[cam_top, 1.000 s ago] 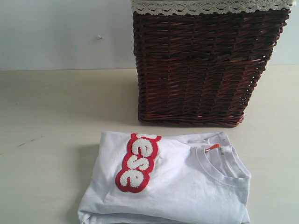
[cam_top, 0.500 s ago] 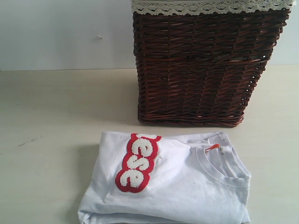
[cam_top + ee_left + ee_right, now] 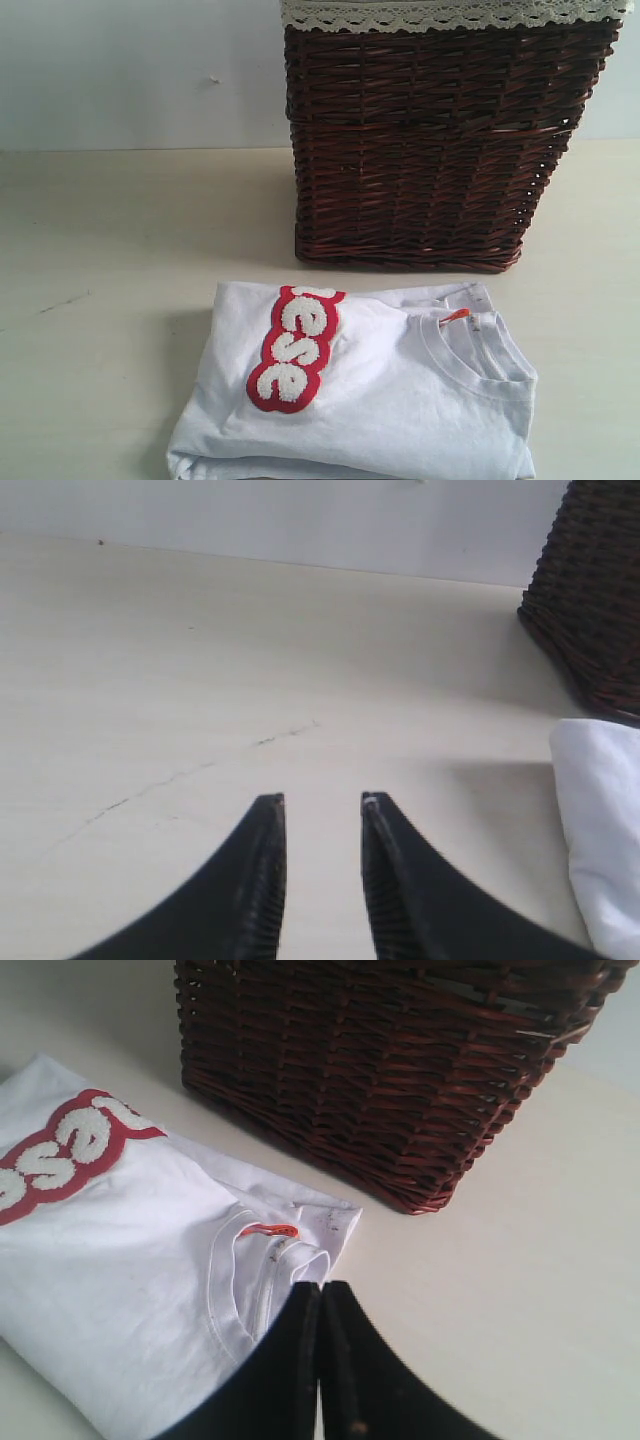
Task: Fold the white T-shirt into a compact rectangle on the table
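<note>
We see the white T-shirt [image 3: 380, 400] folded on the surface [image 3: 100, 250], near the basket [image 3: 420, 150]. Our left end effector [image 3: 321, 800] gapes slightly, empty; our right end effector [image 3: 322, 1285] is pressed closed, empty.

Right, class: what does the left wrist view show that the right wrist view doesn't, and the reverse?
Only the left wrist view: the left tool, jaws apart and empty, and a faint dark scuff line. Only the right wrist view: the right tool, shut, plus the shirt's red band and orange collar tag. Both: white T-shirt, wicker basket, table.
</note>
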Controlling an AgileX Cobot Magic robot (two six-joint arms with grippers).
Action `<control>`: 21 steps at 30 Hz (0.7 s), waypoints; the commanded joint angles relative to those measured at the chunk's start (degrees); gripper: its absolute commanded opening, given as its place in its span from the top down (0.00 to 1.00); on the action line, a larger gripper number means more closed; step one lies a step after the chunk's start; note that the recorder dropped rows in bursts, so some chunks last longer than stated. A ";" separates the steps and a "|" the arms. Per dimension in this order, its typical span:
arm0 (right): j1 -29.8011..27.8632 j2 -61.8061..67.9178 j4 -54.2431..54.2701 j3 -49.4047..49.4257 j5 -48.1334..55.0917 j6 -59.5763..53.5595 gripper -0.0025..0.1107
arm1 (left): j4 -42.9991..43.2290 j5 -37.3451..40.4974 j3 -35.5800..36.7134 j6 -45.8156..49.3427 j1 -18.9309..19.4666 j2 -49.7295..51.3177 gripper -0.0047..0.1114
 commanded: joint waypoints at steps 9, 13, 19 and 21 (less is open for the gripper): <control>0.06 -0.37 0.03 0.32 -0.57 -0.01 0.98 | -0.53 -0.61 -0.01 0.21 0.08 -0.33 0.72; 0.06 -0.37 0.03 0.32 -0.57 -0.01 0.98 | -0.53 -0.61 -0.01 0.21 0.08 -0.33 0.72; 0.06 -0.95 0.02 0.32 -0.73 0.26 0.98 | -0.53 -0.61 -0.01 0.21 0.08 -0.33 0.72; -0.07 -2.87 0.03 0.32 -2.45 3.37 0.98 | -0.53 -0.61 -0.01 0.21 0.08 -0.33 0.72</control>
